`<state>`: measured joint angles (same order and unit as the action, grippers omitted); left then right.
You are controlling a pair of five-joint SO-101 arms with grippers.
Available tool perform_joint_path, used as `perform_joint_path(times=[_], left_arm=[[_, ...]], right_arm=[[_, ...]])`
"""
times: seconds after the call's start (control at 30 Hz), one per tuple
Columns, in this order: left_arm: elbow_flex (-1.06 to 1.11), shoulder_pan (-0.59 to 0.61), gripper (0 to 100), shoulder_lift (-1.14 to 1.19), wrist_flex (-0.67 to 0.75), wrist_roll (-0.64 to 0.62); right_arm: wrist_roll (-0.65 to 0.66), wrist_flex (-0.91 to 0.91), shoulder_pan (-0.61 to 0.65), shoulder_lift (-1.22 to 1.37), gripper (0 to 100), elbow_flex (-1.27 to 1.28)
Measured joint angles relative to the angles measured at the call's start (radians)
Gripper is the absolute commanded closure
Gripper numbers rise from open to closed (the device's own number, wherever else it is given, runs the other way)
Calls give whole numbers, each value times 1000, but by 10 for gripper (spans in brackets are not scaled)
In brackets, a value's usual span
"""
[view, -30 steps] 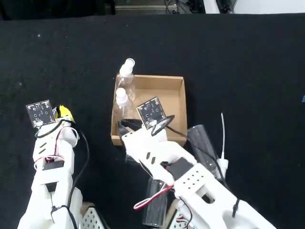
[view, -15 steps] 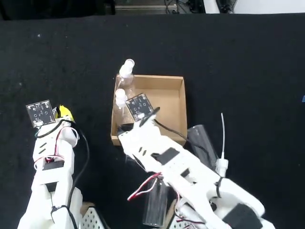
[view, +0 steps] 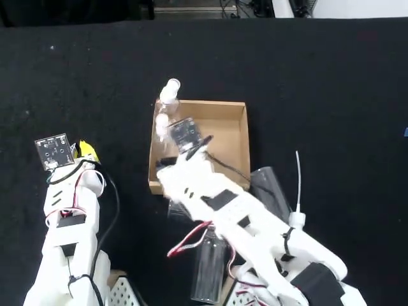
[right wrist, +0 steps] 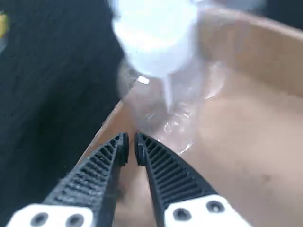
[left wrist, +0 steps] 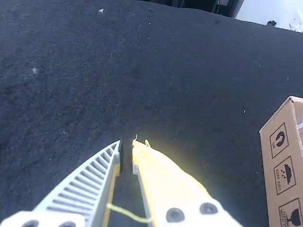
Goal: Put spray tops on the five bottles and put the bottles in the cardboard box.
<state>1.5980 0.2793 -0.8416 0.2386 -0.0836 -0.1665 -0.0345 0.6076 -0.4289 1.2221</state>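
The cardboard box (view: pixel 226 124) sits mid-table. Two clear bottles with white spray tops stand at its left wall: one at the far corner (view: pixel 169 91), a second (view: pixel 161 122) half hidden by my right arm. In the right wrist view my right gripper (right wrist: pixel 131 142) is shut and empty, its tips just short of the base of a capped bottle (right wrist: pixel 158 56) above the box floor (right wrist: pixel 236 142). My left gripper (left wrist: pixel 127 150) hangs shut and empty over the black cloth left of the box (left wrist: pixel 284 156); its yellow finger shows in the high view (view: pixel 85 152).
A capless clear bottle (view: pixel 271 188) lies right of the box's near corner. Another (view: pixel 207 268) lies near the table's front under my right arm. A loose spray top with a long tube (view: pixel 297 204) lies further right. The cloth beyond the box is bare.
My right arm has pushed farther over the box toward its left wall, now covering part of the second bottle. The left arm has stayed still.
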Motion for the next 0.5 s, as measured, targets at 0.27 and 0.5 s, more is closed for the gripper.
perform_joint_path(times=[0.27,0.5], left_arm=[[0,-2,970,0,0,0],[0,-2,970,0,0,0]], right_arm=[[0,38,-28,0,987,0],[0,38,-28,0,987,0]])
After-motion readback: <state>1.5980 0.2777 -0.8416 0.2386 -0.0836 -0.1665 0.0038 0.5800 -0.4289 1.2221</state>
